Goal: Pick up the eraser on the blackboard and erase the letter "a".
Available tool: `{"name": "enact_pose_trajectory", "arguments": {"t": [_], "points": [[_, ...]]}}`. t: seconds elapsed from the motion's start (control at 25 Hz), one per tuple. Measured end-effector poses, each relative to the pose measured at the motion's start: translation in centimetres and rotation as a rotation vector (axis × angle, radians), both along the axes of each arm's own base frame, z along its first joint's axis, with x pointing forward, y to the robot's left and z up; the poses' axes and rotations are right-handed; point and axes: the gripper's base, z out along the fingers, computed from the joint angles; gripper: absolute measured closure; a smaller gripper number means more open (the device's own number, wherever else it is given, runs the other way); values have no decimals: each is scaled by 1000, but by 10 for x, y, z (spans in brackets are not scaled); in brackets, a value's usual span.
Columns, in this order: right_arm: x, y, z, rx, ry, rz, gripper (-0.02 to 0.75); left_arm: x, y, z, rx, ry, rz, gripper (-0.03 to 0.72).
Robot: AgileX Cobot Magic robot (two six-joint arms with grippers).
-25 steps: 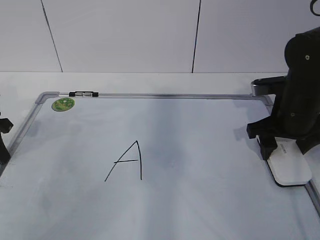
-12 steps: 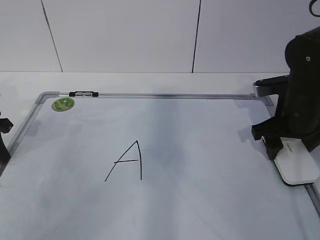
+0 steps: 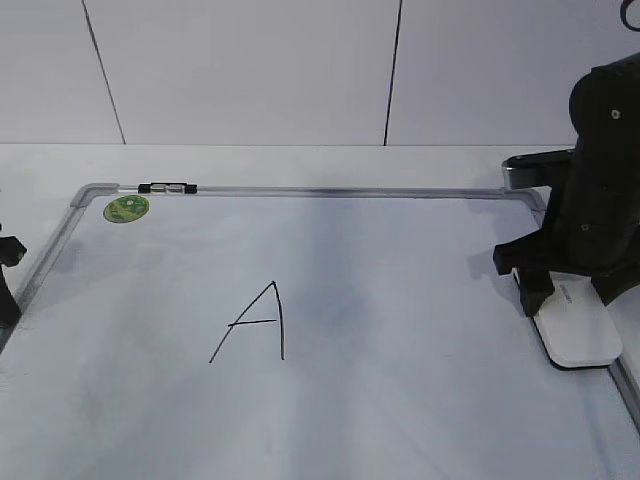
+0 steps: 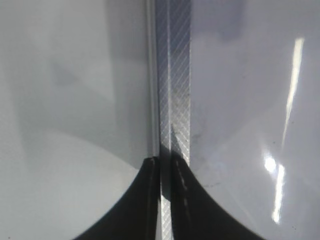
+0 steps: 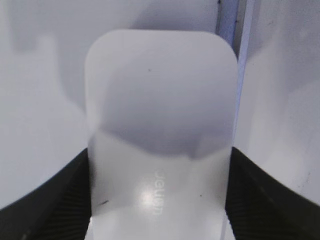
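The white eraser point(image 3: 578, 330) lies flat on the blackboard point(image 3: 400, 270) close to its right frame. My right gripper point(image 3: 570, 296) is shut on the eraser, with a black finger pressed on each long side; the right wrist view shows the eraser point(image 5: 160, 110) with grey lettering between the fingers point(image 5: 160, 200). A capital "A" point(image 3: 255, 322) in black marker is at centre left. No lowercase "a" shows anywhere on the board. My left gripper point(image 3: 8, 280) is shut and empty at the board's left frame, and its fingertips point(image 4: 166, 172) sit over the metal rail point(image 4: 175, 75).
A small black-and-silver marker point(image 3: 167, 188) lies on the top frame next to the round green sticker point(image 3: 126, 208). The board's right frame point(image 5: 241, 30) runs just beside the eraser. A white wall stands behind the table.
My right gripper slid the eraser to the right towards the frame, then back left to about where it was a second ago. The left arm has not moved.
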Motion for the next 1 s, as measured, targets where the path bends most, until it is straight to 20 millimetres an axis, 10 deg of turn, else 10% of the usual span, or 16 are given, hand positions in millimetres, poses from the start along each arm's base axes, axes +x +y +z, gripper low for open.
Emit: {"name": "enact_pose_trajectory", "arguments": {"t": [1.0], "points": [[9, 1, 9, -8, -20, 4, 154, 0, 0, 0, 0, 0, 0, 669]]}}
